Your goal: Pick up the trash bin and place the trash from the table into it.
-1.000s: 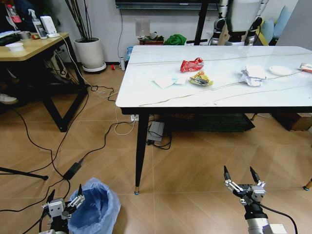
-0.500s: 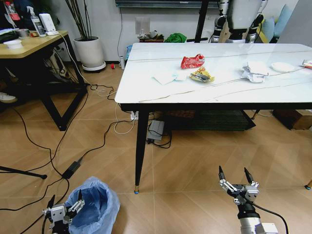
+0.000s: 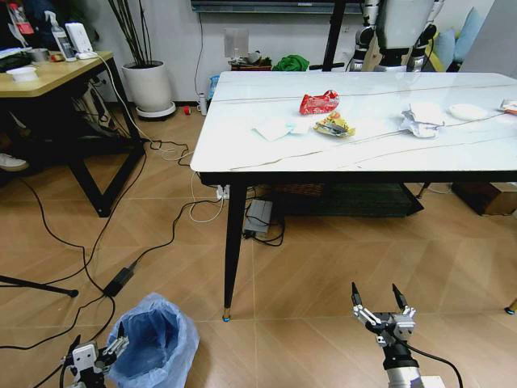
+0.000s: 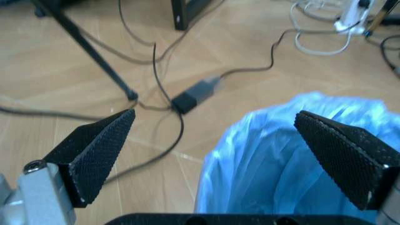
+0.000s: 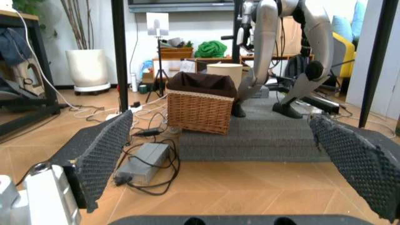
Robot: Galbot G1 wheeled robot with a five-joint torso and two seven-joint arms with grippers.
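Observation:
The trash bin, lined with a crinkled light-blue bag, stands on the floor at the lower left, left of the table's front leg. My left gripper is open, low beside the bin's left rim. In the left wrist view the bin lies just ahead of the open left gripper, with one finger over its rim. My right gripper is open and empty over the floor in front of the table. On the table lie a red wrapper, a yellow wrapper, white tissues and a white disc.
Cables and a power brick run across the floor left of the bin. A yellow desk and a white plant pot stand at the back left. Under the table sit a wicker basket and an adapter.
Both open grippers have sunk lower toward the floor; the right one also drifted left. The head view shifted slightly at first. Bin and trash have not moved.

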